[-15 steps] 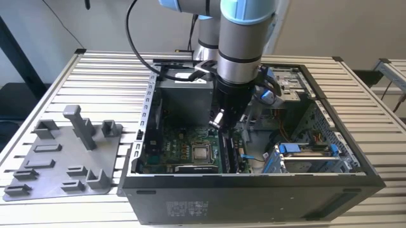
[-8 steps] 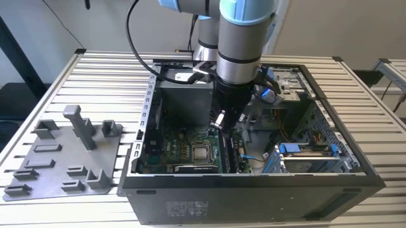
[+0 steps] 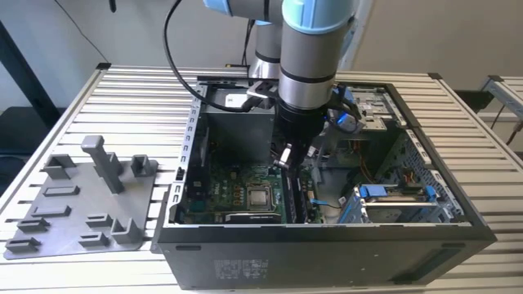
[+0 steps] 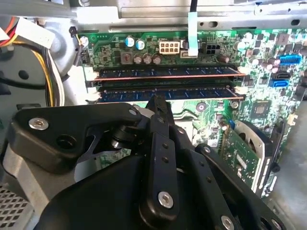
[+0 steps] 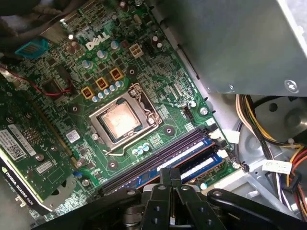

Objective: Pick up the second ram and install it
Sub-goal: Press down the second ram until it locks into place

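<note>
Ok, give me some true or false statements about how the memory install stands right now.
1. Two sticks sit in the motherboard sockets: the second ram and another stick. True.
2. The pincer hovers over the grey fixture plate. False: it is inside the computer case, its tip at the second ram.
3. A cooler covers the processor. False: its metal lid is bare.
4. The fixture plate lies outside the case, on the exterior view's left. True.

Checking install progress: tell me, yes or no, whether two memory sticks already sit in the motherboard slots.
Yes: in the second wrist view, two memory sticks lie side by side in the slots.
</note>
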